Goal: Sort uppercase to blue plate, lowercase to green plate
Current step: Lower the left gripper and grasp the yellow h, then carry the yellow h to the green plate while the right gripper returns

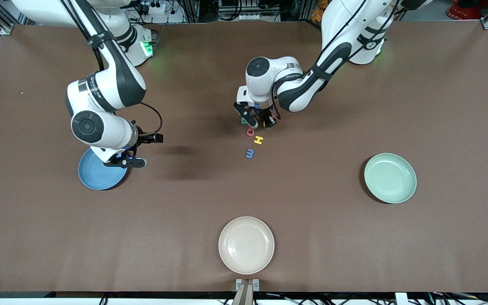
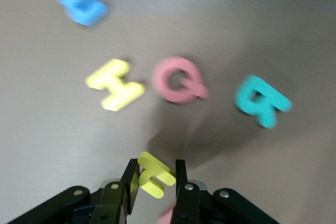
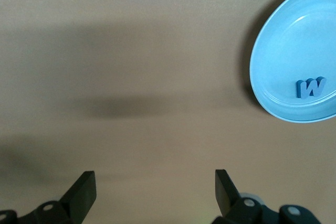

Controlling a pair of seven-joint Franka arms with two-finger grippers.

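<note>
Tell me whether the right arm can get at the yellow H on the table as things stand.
Probably not cleanly. The right tool hangs open over the blue plate, while the yellow H lies close under the left tool, which grips a small yellow letter and crowds the approach.

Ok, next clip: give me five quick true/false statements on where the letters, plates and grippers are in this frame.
1. The left gripper is shut on a small yellow letter. True.
2. The blue plate holds no letter. False: one blue letter lies in it.
3. The right gripper is open and holds nothing. True.
4. The red Q lies in the green plate. False: it lies on the table beside the yellow H.
5. The cream plate is the plate nearest the front camera. True.
</note>
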